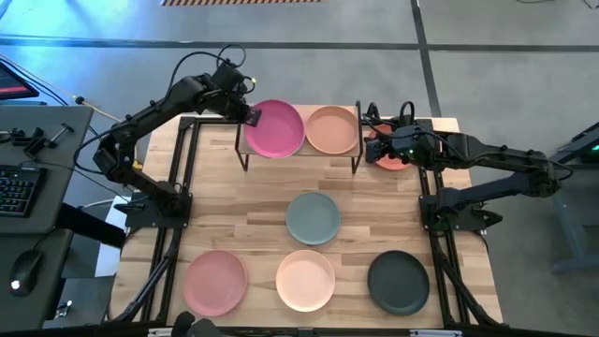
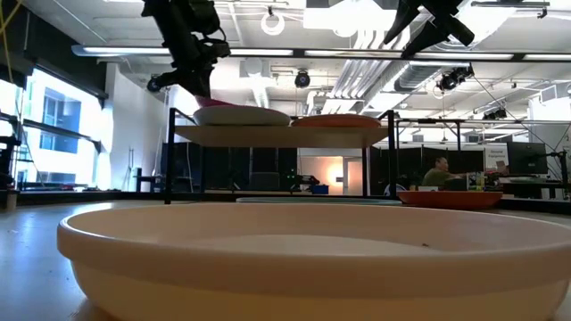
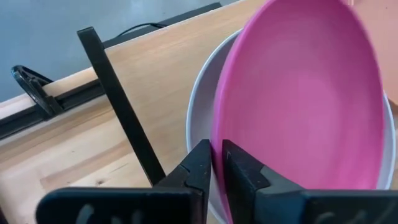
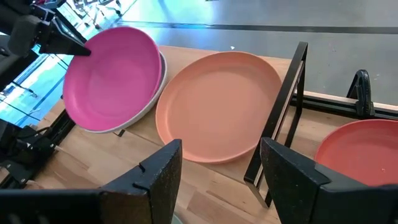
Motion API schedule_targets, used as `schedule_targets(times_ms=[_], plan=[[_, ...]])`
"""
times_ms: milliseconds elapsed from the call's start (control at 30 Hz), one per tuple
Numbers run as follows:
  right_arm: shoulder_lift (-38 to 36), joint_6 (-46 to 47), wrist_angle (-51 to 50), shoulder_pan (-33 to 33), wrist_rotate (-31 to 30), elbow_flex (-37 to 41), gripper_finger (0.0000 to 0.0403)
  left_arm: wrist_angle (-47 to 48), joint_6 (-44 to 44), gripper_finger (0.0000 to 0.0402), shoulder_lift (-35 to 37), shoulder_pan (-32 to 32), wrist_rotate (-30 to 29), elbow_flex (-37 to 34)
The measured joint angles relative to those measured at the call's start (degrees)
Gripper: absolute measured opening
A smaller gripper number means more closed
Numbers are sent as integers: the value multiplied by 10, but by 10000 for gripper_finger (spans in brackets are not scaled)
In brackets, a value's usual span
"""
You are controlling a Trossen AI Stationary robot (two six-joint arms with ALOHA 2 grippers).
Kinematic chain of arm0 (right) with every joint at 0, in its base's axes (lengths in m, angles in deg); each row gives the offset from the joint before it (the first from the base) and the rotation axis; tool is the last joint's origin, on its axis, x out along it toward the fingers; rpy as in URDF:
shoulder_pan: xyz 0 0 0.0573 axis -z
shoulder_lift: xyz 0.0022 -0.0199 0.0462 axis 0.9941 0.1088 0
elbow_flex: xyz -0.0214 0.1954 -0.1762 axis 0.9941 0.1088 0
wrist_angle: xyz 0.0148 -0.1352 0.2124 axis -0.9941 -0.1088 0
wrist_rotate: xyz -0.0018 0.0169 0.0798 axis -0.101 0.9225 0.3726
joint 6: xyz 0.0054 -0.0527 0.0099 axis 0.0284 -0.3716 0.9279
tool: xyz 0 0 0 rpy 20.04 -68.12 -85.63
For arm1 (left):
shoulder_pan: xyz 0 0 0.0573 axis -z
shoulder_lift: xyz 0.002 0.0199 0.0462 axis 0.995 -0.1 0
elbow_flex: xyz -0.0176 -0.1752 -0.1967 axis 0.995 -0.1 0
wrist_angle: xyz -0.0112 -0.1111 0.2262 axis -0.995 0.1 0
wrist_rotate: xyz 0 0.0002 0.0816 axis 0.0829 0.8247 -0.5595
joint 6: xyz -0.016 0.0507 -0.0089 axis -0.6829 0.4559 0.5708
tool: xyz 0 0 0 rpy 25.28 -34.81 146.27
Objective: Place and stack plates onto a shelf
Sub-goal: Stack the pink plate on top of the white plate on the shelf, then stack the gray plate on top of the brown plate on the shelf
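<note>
The shelf (image 2: 285, 135) stands at the table's far middle. On its left half a hot pink plate (image 1: 276, 129) lies tilted on a pale grey-white plate (image 3: 198, 106). On its right half sits a tan plate (image 1: 332, 129). My left gripper (image 1: 253, 115) is shut on the pink plate at its left edge. My right gripper (image 4: 217, 177) hangs open with nothing between its fingers, beyond the shelf's right end and over an orange plate (image 1: 391, 154) that lies on the table. My left gripper pinches the hot pink plate's rim (image 3: 217, 155) on its left side, one finger on the inner face and one on the underside. The fingers slant down from the table's left. The held edge is raised and the opposite edge (image 4: 158, 74) rests in the grey-white plate.
On the table in front of the shelf lie a grey-teal plate (image 1: 314, 217) in the middle, and along the near edge a dusty pink plate (image 1: 215, 281), a cream-peach plate (image 1: 305, 279) and a black plate (image 1: 398, 281). The shelf's black legs (image 1: 245, 159) stand at its corners.
</note>
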Motion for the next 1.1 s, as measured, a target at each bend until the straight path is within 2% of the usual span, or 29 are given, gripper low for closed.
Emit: schedule_targets(times_ms=[200,500,667,800,933,1100], plan=[[1,0,0,0,-4,0,199,-3,21,48,0,0,-10,0],[1,11,0,0,-4,0,199,-25,42,124,5,-3,-13,-1],[-4,-35,0,3,-2,0,199,-41,42,153,35,-22,-14,43],[-21,-67,1,17,0,-26,199,-77,48,163,102,-10,-12,46],[-23,-113,3,20,20,-63,199,-160,53,163,191,44,-8,-9],[-22,-144,6,12,97,-72,199,-317,0,163,317,134,-13,-159]])
